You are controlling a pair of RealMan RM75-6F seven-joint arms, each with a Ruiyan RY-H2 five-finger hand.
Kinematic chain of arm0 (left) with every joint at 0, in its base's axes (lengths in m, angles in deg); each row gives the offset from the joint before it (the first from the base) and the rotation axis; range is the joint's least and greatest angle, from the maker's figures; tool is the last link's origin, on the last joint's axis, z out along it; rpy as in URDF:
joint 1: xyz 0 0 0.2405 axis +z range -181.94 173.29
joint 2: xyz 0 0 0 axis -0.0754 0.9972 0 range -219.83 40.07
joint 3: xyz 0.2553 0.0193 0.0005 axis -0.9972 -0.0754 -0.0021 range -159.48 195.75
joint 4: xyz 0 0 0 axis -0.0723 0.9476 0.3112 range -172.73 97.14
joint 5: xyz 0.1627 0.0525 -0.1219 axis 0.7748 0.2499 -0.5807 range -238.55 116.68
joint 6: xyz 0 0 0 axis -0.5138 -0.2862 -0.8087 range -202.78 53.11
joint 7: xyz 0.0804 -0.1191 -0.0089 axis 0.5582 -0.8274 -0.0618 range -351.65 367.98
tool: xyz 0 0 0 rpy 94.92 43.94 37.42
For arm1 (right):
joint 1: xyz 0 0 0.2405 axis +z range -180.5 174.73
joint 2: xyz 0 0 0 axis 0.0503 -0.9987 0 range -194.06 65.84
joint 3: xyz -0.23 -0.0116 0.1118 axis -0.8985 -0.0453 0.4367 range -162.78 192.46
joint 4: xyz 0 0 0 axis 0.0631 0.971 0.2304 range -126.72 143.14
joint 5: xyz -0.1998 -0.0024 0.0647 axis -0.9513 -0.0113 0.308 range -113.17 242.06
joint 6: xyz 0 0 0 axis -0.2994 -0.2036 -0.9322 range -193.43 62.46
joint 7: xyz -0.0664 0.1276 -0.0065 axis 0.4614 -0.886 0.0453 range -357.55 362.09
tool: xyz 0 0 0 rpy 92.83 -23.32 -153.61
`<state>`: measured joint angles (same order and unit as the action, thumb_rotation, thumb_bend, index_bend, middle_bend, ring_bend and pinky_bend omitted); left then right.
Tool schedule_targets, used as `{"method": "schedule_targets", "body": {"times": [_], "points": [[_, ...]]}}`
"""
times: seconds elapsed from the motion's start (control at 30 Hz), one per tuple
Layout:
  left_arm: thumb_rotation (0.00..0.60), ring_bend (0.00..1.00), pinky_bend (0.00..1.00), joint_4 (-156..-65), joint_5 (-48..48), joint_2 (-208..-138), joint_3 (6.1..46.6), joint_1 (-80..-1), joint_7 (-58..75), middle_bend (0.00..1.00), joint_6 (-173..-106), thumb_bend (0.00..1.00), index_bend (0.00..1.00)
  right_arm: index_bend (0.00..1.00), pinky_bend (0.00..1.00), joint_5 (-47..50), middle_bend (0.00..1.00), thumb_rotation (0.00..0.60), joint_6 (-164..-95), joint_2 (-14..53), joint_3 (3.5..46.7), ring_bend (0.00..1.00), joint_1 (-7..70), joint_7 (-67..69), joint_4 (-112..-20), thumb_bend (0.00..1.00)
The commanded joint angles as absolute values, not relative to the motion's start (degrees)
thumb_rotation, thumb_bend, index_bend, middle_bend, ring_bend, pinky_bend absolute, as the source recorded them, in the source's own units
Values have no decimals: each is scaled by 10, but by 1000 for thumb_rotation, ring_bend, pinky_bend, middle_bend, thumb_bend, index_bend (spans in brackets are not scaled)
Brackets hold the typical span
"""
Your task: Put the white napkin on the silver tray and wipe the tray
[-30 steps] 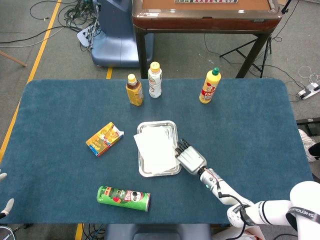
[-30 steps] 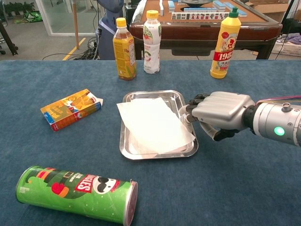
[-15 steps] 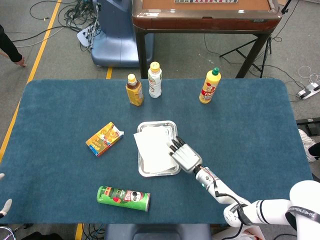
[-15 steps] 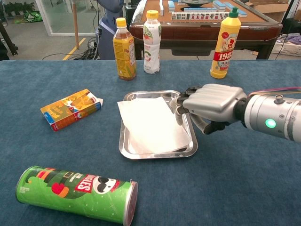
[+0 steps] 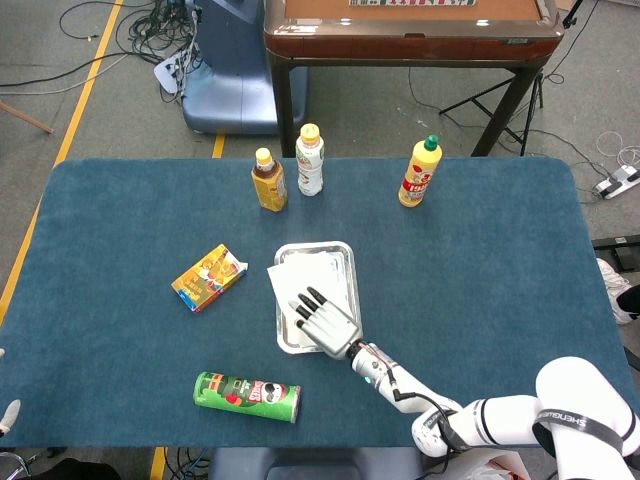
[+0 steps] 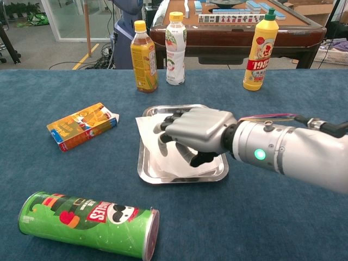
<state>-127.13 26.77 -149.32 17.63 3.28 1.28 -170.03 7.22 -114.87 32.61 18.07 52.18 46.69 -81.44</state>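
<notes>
The silver tray (image 5: 343,252) (image 6: 142,166) lies in the middle of the blue table. On it rests the white napkin (image 5: 285,276) (image 6: 151,142), its left edge hanging slightly over the tray's left rim. My right hand (image 5: 322,314) (image 6: 198,130) hovers palm down just above the napkin inside the tray, fingers apart and pointing to the far left. It covers most of the napkin's middle and near part. Only a pale sliver at the head view's lower left edge may belong to my left hand (image 5: 6,413); its fingers cannot be made out.
A green chips can (image 5: 247,396) (image 6: 87,223) lies on its side near the front edge. Left of the tray sits an orange box (image 5: 208,277) (image 6: 81,126). Behind the tray stand a brown tea bottle (image 5: 268,180), a white bottle (image 5: 310,160) and a yellow squeeze bottle (image 5: 420,172).
My right hand has moved left from the tray's right rim over the napkin, passing above the tray. The napkin's right part now sits under the hand.
</notes>
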Motion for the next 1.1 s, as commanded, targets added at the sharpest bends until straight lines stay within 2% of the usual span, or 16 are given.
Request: {"method": "schedule_targets", "body": {"times": [0.03,1.1], "points": [[600,120,0,-1270,267,-1493,176,34,11,123,-1700,274,203,333,0,79,34,600,-1143,339,182,0,530,472,-804,1000],[600,120,0,-1254,262,-1497,179,34,-4,123,-1695,274,203,333,0,137,34,600,-1134,402,194,0,558,474,-718,1000]]}}
